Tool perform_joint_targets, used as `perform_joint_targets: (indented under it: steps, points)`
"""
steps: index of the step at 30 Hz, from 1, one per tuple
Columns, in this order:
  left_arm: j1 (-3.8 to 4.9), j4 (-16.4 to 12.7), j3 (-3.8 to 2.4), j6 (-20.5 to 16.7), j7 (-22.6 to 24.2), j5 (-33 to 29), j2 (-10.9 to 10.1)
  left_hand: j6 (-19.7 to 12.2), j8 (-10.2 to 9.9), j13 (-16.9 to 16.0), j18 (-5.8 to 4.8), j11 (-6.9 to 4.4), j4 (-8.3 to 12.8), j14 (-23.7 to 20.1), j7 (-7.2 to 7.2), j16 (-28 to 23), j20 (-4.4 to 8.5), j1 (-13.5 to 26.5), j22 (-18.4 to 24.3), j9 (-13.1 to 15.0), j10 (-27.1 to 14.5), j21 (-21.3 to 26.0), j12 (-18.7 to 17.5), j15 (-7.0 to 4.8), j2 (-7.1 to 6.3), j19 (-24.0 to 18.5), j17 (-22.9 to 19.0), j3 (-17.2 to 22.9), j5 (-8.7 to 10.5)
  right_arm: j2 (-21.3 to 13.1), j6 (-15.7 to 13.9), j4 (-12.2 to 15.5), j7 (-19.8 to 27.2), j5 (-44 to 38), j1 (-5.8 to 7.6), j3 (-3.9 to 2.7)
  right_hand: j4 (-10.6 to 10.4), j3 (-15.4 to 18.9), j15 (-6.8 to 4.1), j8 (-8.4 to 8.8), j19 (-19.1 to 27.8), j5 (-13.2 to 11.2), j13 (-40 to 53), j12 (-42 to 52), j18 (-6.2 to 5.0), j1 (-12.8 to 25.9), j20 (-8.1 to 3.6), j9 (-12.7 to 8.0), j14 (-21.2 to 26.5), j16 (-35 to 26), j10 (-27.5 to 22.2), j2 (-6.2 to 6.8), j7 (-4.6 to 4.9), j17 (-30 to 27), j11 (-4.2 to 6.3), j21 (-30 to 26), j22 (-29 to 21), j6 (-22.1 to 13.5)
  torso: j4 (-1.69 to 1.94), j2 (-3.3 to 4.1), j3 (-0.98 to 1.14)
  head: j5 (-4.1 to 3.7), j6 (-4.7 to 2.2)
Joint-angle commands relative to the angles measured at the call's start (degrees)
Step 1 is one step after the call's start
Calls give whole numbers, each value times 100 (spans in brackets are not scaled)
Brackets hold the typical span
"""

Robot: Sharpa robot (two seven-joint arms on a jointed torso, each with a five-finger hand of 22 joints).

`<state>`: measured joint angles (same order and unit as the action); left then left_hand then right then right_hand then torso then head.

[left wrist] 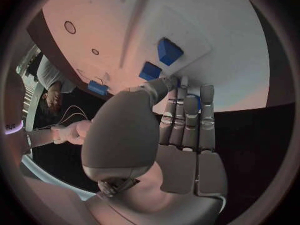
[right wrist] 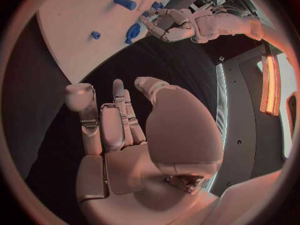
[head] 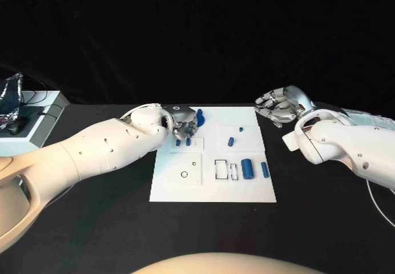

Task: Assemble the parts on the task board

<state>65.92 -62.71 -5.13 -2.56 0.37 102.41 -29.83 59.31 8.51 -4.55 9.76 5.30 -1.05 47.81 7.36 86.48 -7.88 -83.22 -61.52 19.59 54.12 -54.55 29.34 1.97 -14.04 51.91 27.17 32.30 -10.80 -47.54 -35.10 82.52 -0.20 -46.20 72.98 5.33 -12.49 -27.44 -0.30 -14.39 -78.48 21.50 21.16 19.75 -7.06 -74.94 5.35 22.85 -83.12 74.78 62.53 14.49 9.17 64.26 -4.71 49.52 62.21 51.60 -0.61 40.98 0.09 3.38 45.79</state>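
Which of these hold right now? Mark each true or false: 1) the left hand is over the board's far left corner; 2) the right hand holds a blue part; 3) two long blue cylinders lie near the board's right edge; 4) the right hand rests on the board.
1) True: the left hand is at the task board's far left corner.
2) False: the right hand is empty, fingers apart.
3) True: two blue cylinders lie side by side there.
4) False: it is off the board, beyond its far right corner.
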Motion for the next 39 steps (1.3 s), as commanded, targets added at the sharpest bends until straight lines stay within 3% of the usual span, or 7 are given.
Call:
perform_joint_targets:
  steps: [1,7,12,18,27,31,39]
  points:
    - [-88,28,85,196,38,166,16,19,-3,84,24,3,-5,273,56,-25,-5,31,-102,40,337,-137,-352,17,2,177,136,79,-23,5,40,7,57,-19,-2,-1,36,4,20,-19,-27,20,-5,-32,-19,58,14,10,7,-25,48,3,6,9,6,-23,6,54,2,0,-3,-1,-12]
    - [-87,49,109,-2,91,172,14,127,102,66,-39,-14,26,842,102,-74,18,-1,-335,158,1042,-446,-1029,-7,52,519,468,258,-21,6,39,5,59,-19,-2,-1,36,4,20,-19,-27,20,-5,-32,-19,58,14,10,7,-25,48,3,6,9,6,-23,6,54,-5,0,-2,4,-33]
    - [-87,51,113,-213,163,116,7,250,197,38,-105,-55,83,1287,96,-97,73,-40,-560,262,1394,-751,-1315,-63,119,848,857,362,-37,7,37,4,61,-19,-2,-1,36,4,20,-19,-27,20,-5,-32,-19,58,14,10,7,-25,48,3,6,9,6,-23,6,54,-5,3,-4,5,-43]
    - [-90,36,111,-577,278,-50,-24,270,218,25,-142,-56,135,1515,112,-188,109,-15,-679,342,1593,-921,-1629,-83,129,1027,943,491,-54,9,35,3,63,-19,-3,-1,36,4,20,-19,-27,20,-5,-32,-19,58,14,10,7,-25,48,3,6,9,6,-23,6,54,3,3,-6,2,-50]
    - [-96,2,102,-1039,433,-464,-114,274,217,15,-159,-52,167,1606,129,-241,120,-13,-740,377,1691,-1009,-1779,-89,146,1121,972,589,-65,11,35,4,67,-19,-3,-1,36,4,20,-19,-27,20,-5,-32,-19,58,14,10,7,-25,48,3,6,9,6,-23,6,54,2,4,-8,19,-72]
    - [-102,-37,71,-1274,568,-903,-185,274,216,14,-161,-50,172,1614,132,-249,121,-11,-746,381,1702,-1019,-1800,-89,147,1132,969,603,-66,7,33,5,68,-19,-5,-1,43,1,18,-19,-30,19,-25,-40,-18,68,13,10,5,-24,61,-4,3,13,9,-25,10,60,8,-1,-10,17,-78]
    - [-145,-122,-80,-1586,873,-2139,-325,278,217,7,-166,-48,173,1645,138,-263,122,7,-760,394,1732,-1040,-1842,-88,147,1154,991,628,-65,1,29,6,72,-19,-9,-1,43,1,18,-19,-30,19,-25,-40,-18,68,13,10,5,-24,61,-4,3,13,9,-25,10,60,8,-2,-14,24,-78]
